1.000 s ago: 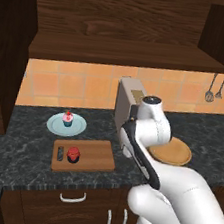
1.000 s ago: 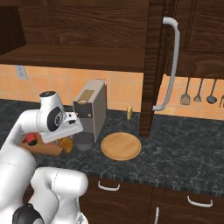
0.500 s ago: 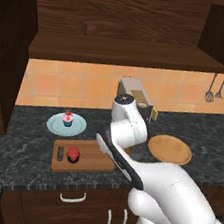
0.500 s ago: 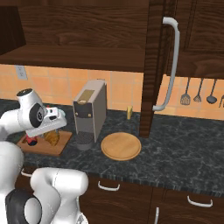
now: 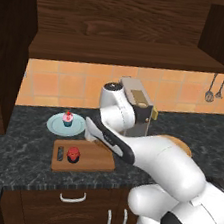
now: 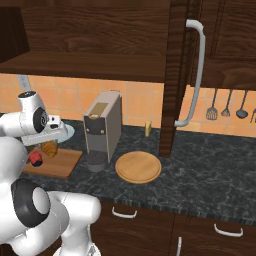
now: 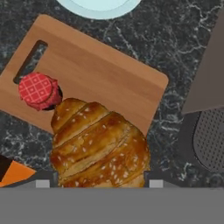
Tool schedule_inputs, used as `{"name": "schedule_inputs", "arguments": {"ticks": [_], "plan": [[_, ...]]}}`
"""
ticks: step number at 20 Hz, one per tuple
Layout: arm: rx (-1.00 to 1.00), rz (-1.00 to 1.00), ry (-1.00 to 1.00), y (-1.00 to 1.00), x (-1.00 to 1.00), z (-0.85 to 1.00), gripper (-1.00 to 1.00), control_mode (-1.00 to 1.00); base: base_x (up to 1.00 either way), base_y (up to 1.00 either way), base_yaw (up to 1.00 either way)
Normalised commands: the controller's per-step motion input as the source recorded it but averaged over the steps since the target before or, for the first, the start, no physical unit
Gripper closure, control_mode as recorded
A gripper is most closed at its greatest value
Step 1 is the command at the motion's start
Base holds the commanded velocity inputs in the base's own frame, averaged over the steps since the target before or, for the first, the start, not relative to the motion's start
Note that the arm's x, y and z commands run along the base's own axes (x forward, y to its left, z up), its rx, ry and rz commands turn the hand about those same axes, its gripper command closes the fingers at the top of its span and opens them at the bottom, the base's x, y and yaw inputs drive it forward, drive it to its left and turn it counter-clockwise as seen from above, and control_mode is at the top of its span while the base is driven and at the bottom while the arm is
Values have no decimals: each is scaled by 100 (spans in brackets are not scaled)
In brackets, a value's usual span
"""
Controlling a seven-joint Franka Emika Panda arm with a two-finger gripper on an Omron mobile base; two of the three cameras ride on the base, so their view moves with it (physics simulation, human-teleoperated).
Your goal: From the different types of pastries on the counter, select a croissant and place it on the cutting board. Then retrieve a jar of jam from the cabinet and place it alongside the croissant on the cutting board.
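Fingertips lie at the bottom edge of the hand view, mostly cut off by it, so how far apart they stand cannot be read directly; the croissant (image 7: 99,146) fills the space between them and appears to be gripped, carried above the cutting board (image 7: 94,74) rather than resting on it. Gripper (image 6: 50,148) in the right base view sits low at the left, beneath the white wrist, with the golden-brown croissant (image 6: 49,148) visible just under it, over the far part of the cutting board (image 6: 55,165). Croissant is ridged and flecked with seeds, and in the hand view it overlaps the board's near edge. Jar of jam (image 7: 37,91), with a red checked lid, stands upright on the board just beside the slot handle hole and close to one tip of the croissant; whether the two touch cannot be told. In the left base view the jar of jam (image 5: 73,153) stands near the left end of the cutting board (image 5: 92,158), and the arm's hand hides the board's far right corner. Pale blue plate (image 5: 57,123) carrying the pink-frosted cupcake (image 5: 67,119) lies on the counter (image 5: 12,155) just beyond the board. Grey coffee machine (image 6: 104,127) stands to the right of the board, and a round wooden plate (image 6: 138,167) lies farther right. Open cabinet (image 5: 120,29) hangs above the counter, its door (image 6: 177,75) swung out at the right.
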Motion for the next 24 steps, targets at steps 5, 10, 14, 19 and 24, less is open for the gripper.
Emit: {"name": "schedule_inputs", "arguments": {"ticks": [5,10,14,19,24], "plan": [[3,0,0,-8,17,-32,100,-100,0,0,0],[7,0,0,0,2,-30,100,-100,0,0,0],[0,0,0,3,0,-89,100,-100,0,0,0],[3,0,-4,5,1,-17,100,-100,0,0,0],[5,0,-1,2,18,-4,100,-100,0,0,0]]}}
